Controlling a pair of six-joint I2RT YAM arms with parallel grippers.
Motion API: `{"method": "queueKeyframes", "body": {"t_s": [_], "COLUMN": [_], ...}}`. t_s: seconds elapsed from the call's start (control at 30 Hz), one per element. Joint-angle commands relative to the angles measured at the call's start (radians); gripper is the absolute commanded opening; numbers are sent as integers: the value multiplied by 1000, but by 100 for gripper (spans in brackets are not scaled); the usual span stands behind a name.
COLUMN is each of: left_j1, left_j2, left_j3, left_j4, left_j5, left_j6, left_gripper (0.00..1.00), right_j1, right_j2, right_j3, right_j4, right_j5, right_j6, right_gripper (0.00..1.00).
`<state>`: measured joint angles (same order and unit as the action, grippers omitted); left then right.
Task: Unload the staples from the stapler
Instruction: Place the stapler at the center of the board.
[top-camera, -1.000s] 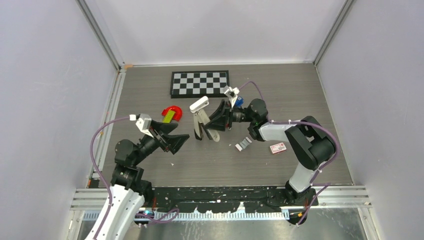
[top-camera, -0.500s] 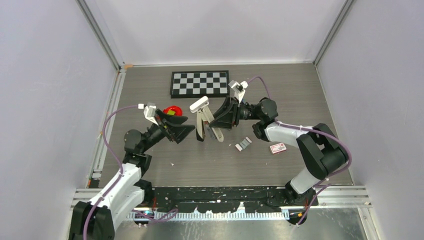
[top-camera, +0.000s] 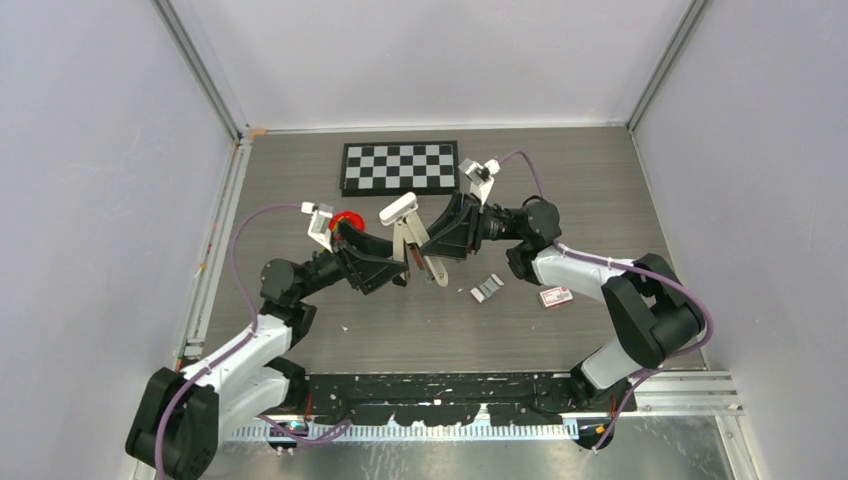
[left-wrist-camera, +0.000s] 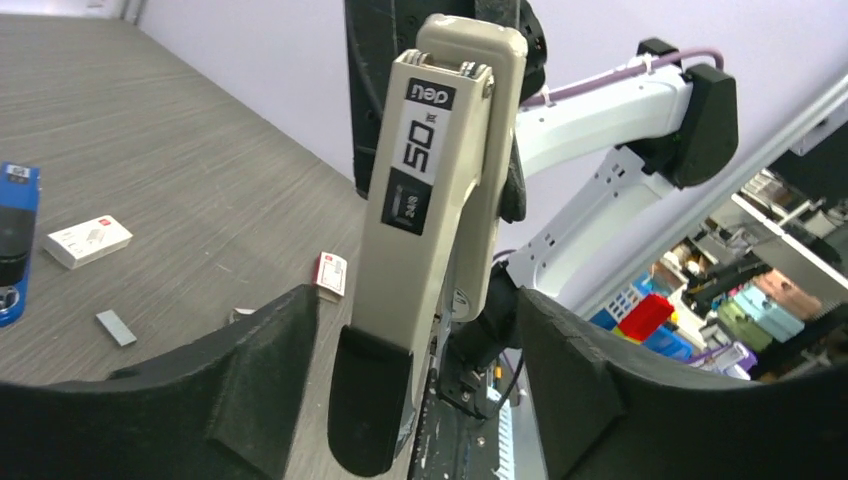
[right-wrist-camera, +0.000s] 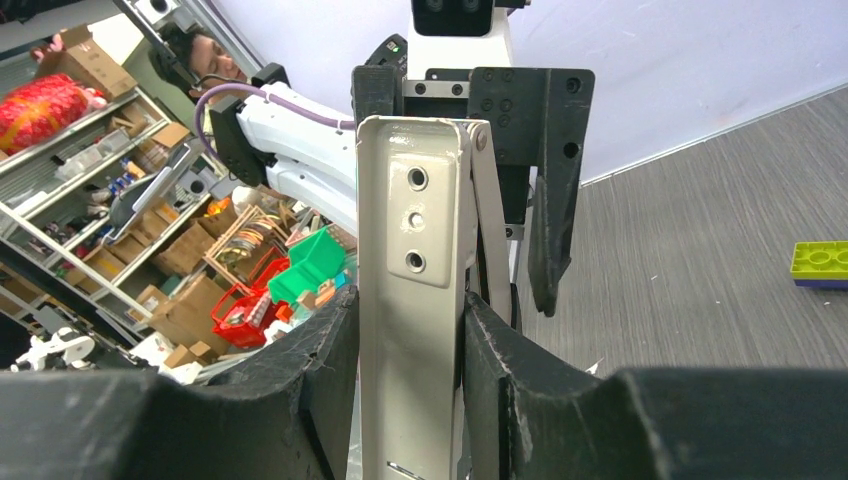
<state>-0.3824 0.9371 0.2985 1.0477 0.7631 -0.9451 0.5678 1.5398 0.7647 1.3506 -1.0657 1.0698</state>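
The small bright-blue stapler (left-wrist-camera: 14, 245) lies flat on the table at the left edge of the left wrist view; the top view hides it behind the right arm. A beige-white stapler (top-camera: 408, 238) is held on end above mid-table, hinged open. My right gripper (right-wrist-camera: 410, 330) is shut on its metal base (right-wrist-camera: 410, 300), both pads pressed against the sides. My left gripper (left-wrist-camera: 415, 310) is open and straddles that stapler's upper arm (left-wrist-camera: 430, 200), which has a black tip. There is a gap on each side, wider at the right finger.
A checkerboard (top-camera: 400, 167) lies at the back and a red piece (top-camera: 347, 219) behind the left wrist. Staple strips (top-camera: 487, 289) and a red-and-white staple box (top-camera: 556, 296) lie right of centre. A white box (left-wrist-camera: 88, 240) sits near the blue stapler, and a green brick (right-wrist-camera: 818, 260) lies by the red piece.
My left arm reached right until its jaws came around the white stapler's upper arm, and they have narrowed a little. The right gripper kept its hold and shifted slightly back.
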Motion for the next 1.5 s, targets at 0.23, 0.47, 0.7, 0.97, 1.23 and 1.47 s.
{"method": "queueKeyframes", "body": {"t_s": [0.23, 0.47, 0.7, 0.97, 1.23, 1.47], "left_j1": [-61, -59, -51, -50, -50, -40], "left_j2": [45, -139, -481, -530, -497, -428], "left_j3": [78, 59, 137, 308, 271, 259], "left_j4": [110, -53, -796, -1395, -1482, -1609], "left_j5": [39, -46, -228, -592, -1143, -1436], "left_j6": [-8, 35, 310, 460, 423, 221], "left_gripper": [0, 0, 0, 0, 0, 0], "right_j1": [10, 2, -79, -131, -157, -161], "right_j2": [-17, -46, -174, -280, -284, -280], "right_j3": [40, 16, 40, 176, 148, 138], "right_j4": [84, 50, -340, -1162, -1178, -1175], "right_j5": [49, 32, -1, 95, 130, 145], "right_j6": [10, -61, -321, -918, -978, -987], "right_gripper": [2, 74, 100, 100, 100, 100]}}
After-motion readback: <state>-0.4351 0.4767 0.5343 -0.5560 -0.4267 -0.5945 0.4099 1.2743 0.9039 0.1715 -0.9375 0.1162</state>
